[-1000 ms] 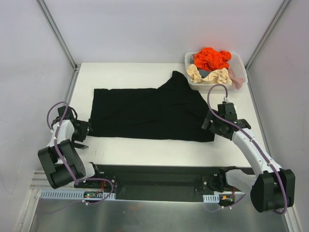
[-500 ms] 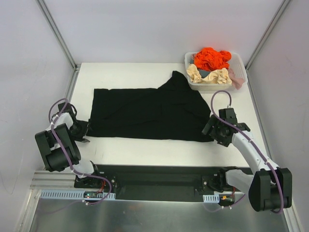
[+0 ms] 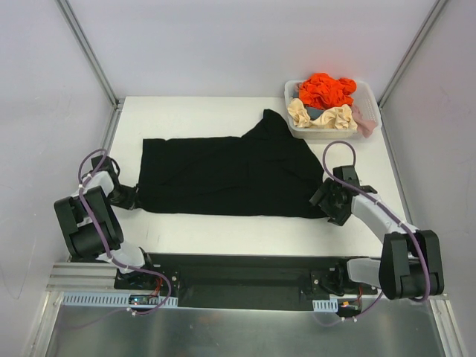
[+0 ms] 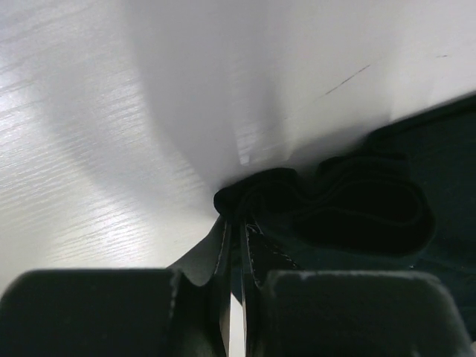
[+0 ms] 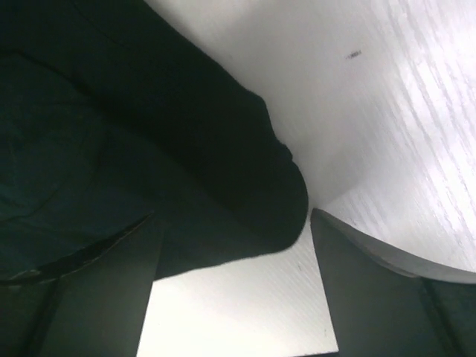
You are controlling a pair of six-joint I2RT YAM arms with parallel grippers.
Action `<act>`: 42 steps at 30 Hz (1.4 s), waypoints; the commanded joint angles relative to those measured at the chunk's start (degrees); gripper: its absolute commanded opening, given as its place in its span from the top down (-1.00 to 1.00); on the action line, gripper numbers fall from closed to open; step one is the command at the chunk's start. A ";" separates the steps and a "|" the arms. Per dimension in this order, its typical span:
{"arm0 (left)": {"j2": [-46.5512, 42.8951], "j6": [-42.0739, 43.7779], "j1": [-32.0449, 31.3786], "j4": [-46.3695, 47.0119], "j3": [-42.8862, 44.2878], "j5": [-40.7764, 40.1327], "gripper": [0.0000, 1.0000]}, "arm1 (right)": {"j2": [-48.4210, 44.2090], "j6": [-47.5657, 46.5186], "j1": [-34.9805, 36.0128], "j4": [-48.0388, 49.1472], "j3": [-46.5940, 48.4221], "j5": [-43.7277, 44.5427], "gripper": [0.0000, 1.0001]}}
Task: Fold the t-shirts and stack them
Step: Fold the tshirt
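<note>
A black t-shirt (image 3: 230,175) lies spread across the middle of the white table. My left gripper (image 3: 128,197) is at its near left corner, shut on a bunched fold of the black cloth (image 4: 357,208); in the left wrist view the left gripper (image 4: 236,223) has only a thin slit between its fingers. At the shirt's near right corner my right gripper (image 3: 327,201) stands open and low on the table. In the right wrist view the right gripper (image 5: 232,223) has a finger on either side of the rounded black hem (image 5: 149,111), without pinching it.
A clear plastic basket (image 3: 327,134) stands at the back right, holding crumpled orange (image 3: 326,89), beige (image 3: 320,115) and pink (image 3: 364,119) garments. Grey walls and metal frame posts close in the table on both sides.
My left gripper has gone from open to shut on the shirt's left corner. The right gripper has come down and in to the right corner, its fingers narrowing slightly.
</note>
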 commanded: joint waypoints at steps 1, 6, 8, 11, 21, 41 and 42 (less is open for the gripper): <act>-2.44 -0.39 -0.56 5.13 -1.83 -0.27 1.00 | 3.85 2.14 -0.61 5.06 0.85 -0.40 -0.55; -9.11 -1.17 -0.48 5.04 -3.24 1.05 1.00 | 5.62 1.18 -0.70 7.96 2.96 0.66 0.31; -11.66 -1.44 -0.48 4.96 -3.59 1.75 1.00 | 5.53 -1.53 -0.70 8.23 5.06 0.66 0.65; -16.94 -0.74 -0.56 4.25 -2.02 4.46 1.00 | 3.43 -6.02 -0.61 5.96 7.88 -1.54 0.99; -34.51 -1.61 -0.48 -0.22 13.27 6.67 1.00 | -15.64 -17.19 -0.70 -10.39 25.62 1.36 0.99; -28.14 1.02 -0.30 -4.89 43.51 0.52 1.00 | -12.43 -27.74 -0.70 -13.14 55.16 0.66 0.99; -26.37 2.15 -0.30 -4.89 44.74 0.61 1.00 | -10.92 -29.14 -0.70 -11.65 56.30 0.22 0.99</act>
